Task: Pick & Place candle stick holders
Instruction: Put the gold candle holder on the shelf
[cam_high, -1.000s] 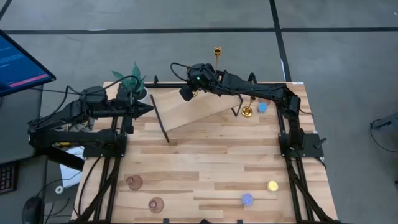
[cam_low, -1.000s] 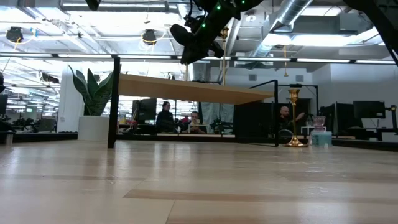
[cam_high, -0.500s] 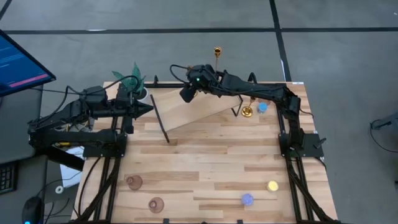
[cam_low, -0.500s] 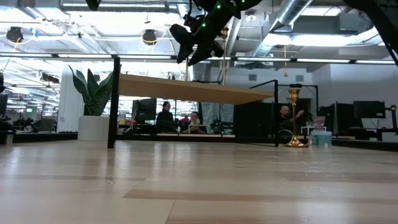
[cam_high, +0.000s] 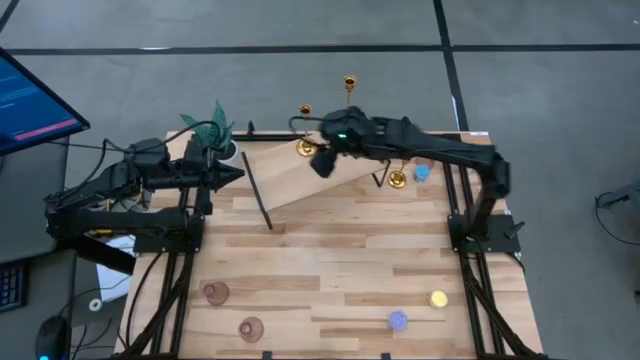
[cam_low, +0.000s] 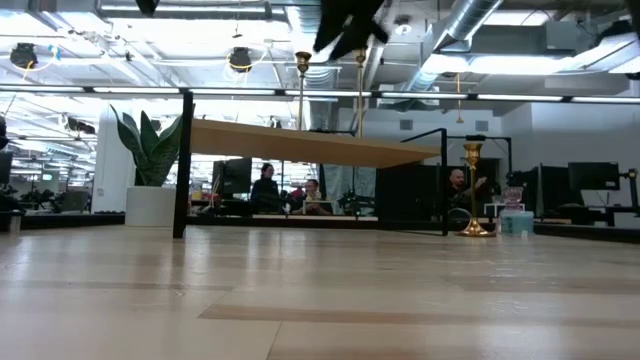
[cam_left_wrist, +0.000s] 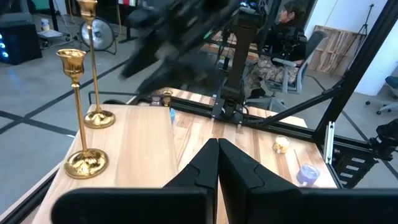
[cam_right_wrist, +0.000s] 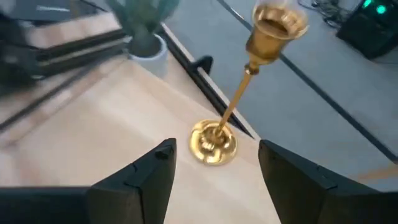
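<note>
Two gold candlesticks stand upright on their round bases on the raised wooden shelf (cam_high: 300, 178). One (cam_high: 305, 146) is near its far edge; it also shows in the low view (cam_low: 302, 95) and right wrist view (cam_right_wrist: 213, 142). The other (cam_low: 360, 95) stands just right of it. A third, shorter one (cam_high: 397, 180) stands on the table by the shelf's right end. Two pink holders (cam_high: 215, 293) (cam_high: 251, 328) sit at the near left. My right gripper (cam_high: 323, 161) (cam_right_wrist: 216, 149) is open and empty, just beside the first candlestick. My left gripper (cam_high: 236, 172) (cam_left_wrist: 217, 155) is shut and empty at the shelf's left end.
A green potted plant (cam_high: 215, 135) stands at the far left. A blue light (cam_high: 421, 172) lies by the third candlestick; a yellow light (cam_high: 438, 298) and a blue light (cam_high: 398, 320) lie at the near right. People sit in the room beyond the table (cam_low: 265, 190).
My right gripper has let go of the candlestick on the shelf and drawn back up and toward the table's right edge. The candlestick, hidden under the gripper before, now stands free and upright on the shelf.
</note>
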